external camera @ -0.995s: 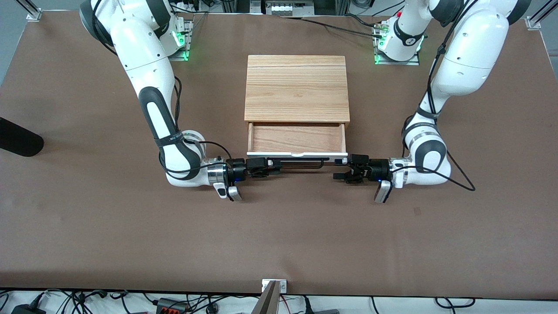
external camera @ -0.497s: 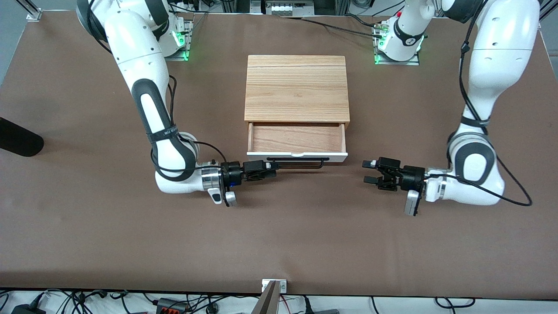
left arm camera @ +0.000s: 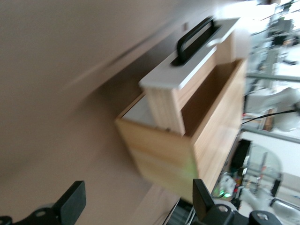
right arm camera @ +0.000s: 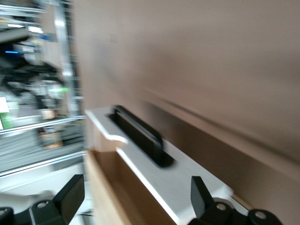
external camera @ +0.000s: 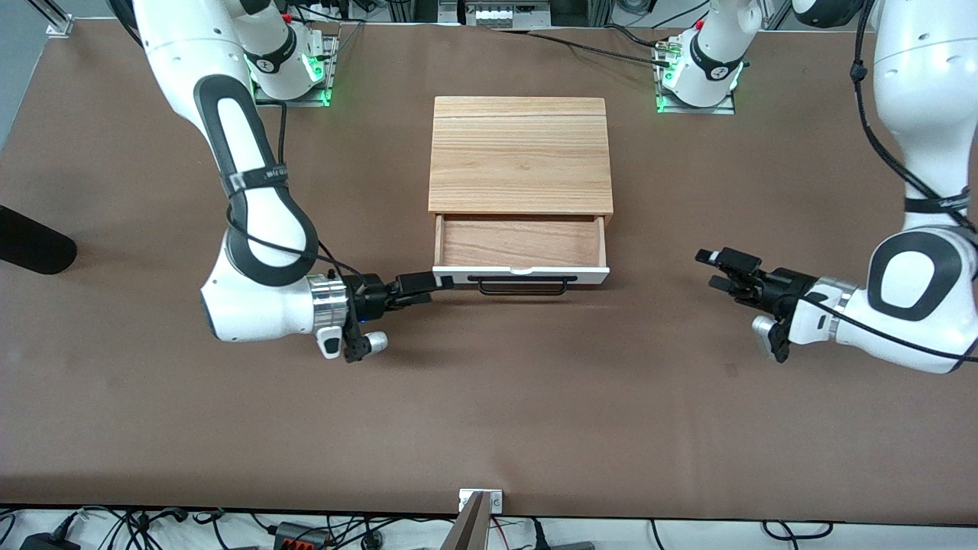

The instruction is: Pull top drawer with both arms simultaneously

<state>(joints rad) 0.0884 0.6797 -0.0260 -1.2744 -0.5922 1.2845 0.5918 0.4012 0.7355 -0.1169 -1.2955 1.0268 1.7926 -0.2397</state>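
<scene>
The light-wood cabinet [external camera: 521, 156] stands mid-table. Its top drawer [external camera: 519, 243] is pulled out, showing the reddish-wood interior, the white front [external camera: 588, 273] and the black bar handle [external camera: 524, 287]. My right gripper [external camera: 437, 283] is open, high over the table beside the drawer front's corner at the right arm's end, holding nothing. My left gripper [external camera: 709, 269] is open and empty, well apart from the drawer toward the left arm's end. The left wrist view shows the drawer [left arm camera: 187, 70] between open fingers [left arm camera: 71, 202]. The right wrist view shows the handle [right arm camera: 139, 136] ahead of my open gripper [right arm camera: 136, 201].
A dark rounded object [external camera: 32, 244] lies at the table's edge at the right arm's end. A small metal bracket [external camera: 480, 500] sits at the table edge nearest the front camera. Cables trail from both arms.
Both grippers have drawn away from the handle's ends toward their own ends of the table, the left one much farther. The drawer has stayed pulled out.
</scene>
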